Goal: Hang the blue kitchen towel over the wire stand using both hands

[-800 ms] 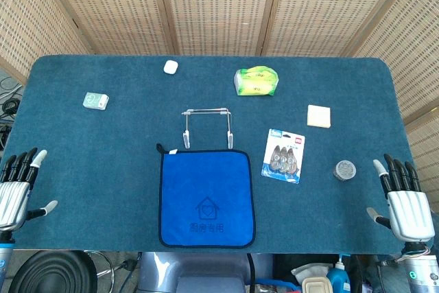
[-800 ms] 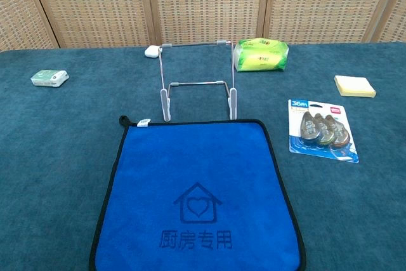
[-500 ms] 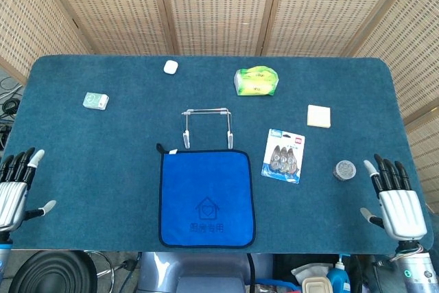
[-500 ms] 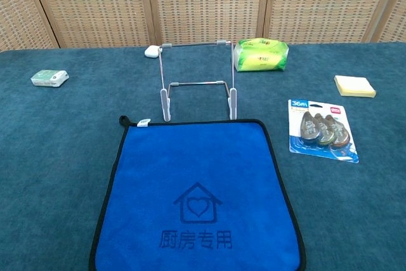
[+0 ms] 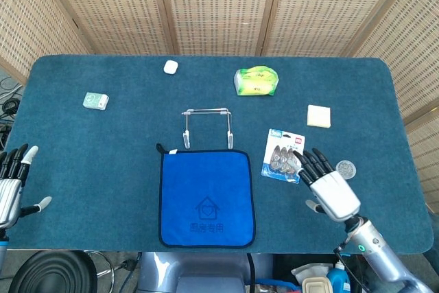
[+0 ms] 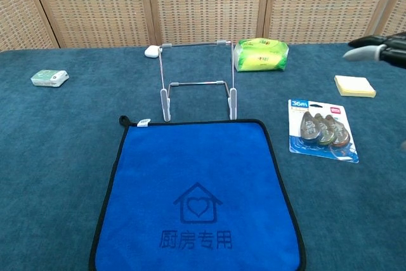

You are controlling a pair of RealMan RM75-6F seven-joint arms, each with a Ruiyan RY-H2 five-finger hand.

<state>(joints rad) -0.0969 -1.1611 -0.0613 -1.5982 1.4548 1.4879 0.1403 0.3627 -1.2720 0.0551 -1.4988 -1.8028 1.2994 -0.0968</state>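
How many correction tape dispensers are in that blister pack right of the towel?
3, side by side in the blister pack, which lies flat on the table right of the blue towel, just ahead of the right hand.

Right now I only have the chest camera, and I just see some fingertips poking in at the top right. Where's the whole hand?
Observer: The right hand is over the table, to the right of the blue towel. Its fingers are apart and hold nothing, and its fingertips are by the tape pack.
Operator: And the other hand? I can't see it at all!
Observer: The left hand is by the table's left edge, fingers spread and holding nothing, far from the towel.
Operator: Is anything hiding near the right hand?
Observer: Yes, a small round grey thing lies just to the right of its fingertips.
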